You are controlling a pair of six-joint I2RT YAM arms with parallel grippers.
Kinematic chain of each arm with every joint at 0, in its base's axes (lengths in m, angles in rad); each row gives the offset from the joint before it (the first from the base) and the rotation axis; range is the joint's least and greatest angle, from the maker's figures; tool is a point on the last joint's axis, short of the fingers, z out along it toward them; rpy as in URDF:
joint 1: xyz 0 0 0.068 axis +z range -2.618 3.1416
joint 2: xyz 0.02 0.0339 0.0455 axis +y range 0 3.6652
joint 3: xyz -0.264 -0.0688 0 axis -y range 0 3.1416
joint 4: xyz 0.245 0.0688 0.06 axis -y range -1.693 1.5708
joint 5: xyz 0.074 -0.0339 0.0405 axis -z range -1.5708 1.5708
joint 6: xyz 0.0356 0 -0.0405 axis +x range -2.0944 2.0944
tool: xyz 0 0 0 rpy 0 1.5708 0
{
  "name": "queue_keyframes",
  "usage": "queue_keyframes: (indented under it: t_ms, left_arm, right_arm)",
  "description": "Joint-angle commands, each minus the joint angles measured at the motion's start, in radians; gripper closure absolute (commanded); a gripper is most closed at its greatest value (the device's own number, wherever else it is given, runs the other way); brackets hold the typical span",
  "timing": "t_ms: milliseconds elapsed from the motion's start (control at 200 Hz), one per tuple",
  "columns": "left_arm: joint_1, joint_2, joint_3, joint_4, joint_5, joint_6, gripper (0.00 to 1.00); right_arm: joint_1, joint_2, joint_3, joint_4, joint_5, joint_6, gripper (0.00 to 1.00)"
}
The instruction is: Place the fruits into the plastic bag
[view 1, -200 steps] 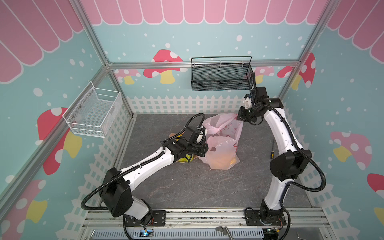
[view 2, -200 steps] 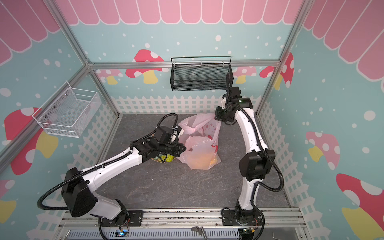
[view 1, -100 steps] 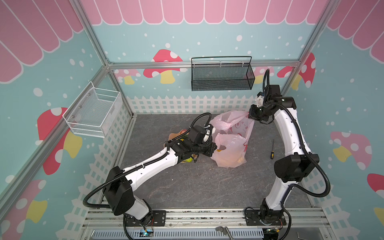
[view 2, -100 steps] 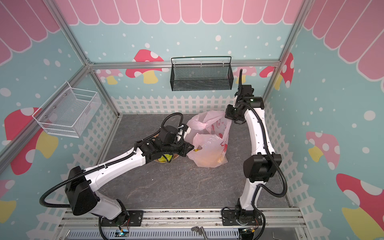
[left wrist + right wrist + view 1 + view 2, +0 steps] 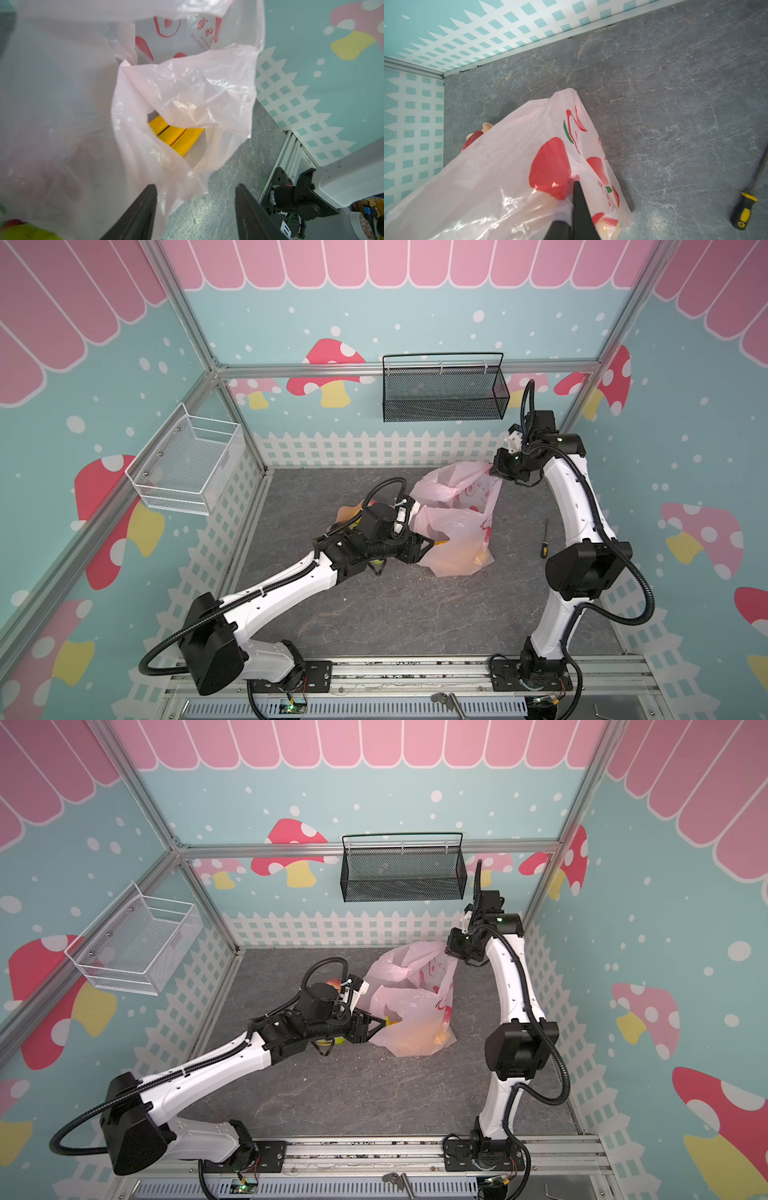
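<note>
- Left gripper (image 5: 195,187) hung wide open and empty at the mouth of the bag (image 5: 457,531).
- Right gripper (image 5: 574,185) was clamped on the bag's top edge, lifting it.
- Bananas (image 5: 174,135) lay inside the bag.

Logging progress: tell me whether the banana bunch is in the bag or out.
In. The left wrist view shows the banana bunch lying inside the plastic bag, visible through its open mouth.

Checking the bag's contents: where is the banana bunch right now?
The banana bunch lies inside the plastic bag, just past its mouth, ahead of the open left gripper in the left wrist view.
</note>
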Motion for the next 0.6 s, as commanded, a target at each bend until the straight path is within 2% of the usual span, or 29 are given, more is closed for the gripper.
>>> queue_keyframes:
  t_ms: [0, 105, 185, 295, 450, 595]
  left_arm:
    - [0.016, -0.066, -0.007, 0.036, -0.018, -0.004, 0.31]
    - [0.069, -0.081, 0.034, -0.011, -0.039, -0.050, 0.29]
    - [0.091, -0.055, 0.110, -0.085, -0.079, -0.042, 0.28]
    - [0.093, -0.005, 0.200, -0.120, -0.112, 0.001, 0.27]
    - [0.092, 0.102, 0.311, -0.131, -0.076, 0.075, 0.27]
    - [0.077, 0.179, 0.375, -0.131, -0.098, 0.195, 0.27]
  right_arm:
    - [0.005, 0.000, -0.010, 0.021, -0.034, 0.012, 0.97]
    - [0.004, -0.005, -0.011, 0.022, -0.044, 0.013, 0.97]
    - [0.004, -0.011, -0.011, 0.025, -0.055, 0.015, 0.97]
    - [0.006, -0.013, -0.017, 0.033, -0.068, 0.017, 0.97]
    - [0.008, -0.013, -0.032, 0.044, -0.090, 0.019, 0.97]
    - [0.009, -0.043, -0.034, 0.044, -0.092, 0.019, 0.97]
